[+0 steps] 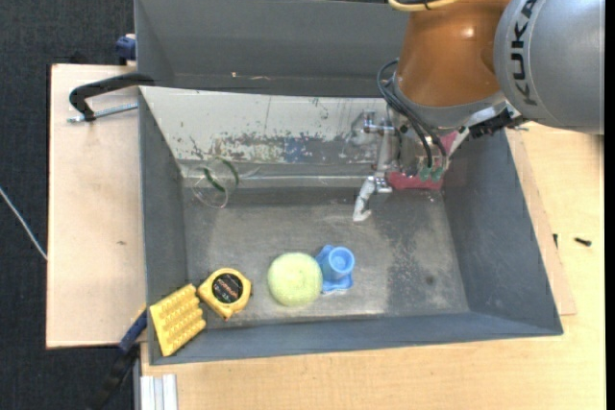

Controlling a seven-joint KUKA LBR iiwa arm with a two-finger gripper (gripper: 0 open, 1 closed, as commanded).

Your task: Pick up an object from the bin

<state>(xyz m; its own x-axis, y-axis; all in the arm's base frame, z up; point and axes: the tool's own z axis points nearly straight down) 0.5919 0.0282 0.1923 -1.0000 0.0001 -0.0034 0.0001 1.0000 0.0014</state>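
My gripper hangs over the bare floor in the back right part of the bin, close to the rear wall. I see nothing held in it. The nearest loose things lie toward the front: a small blue cup and, touching its left side, a yellow-green ball. Both are well below and slightly left of the gripper, apart from it.
A yellow and black tape measure and a yellow ridged block lie in the front left corner. A thin green loop rests by the back left wall. The arm's orange cover fills the space above the back right corner.
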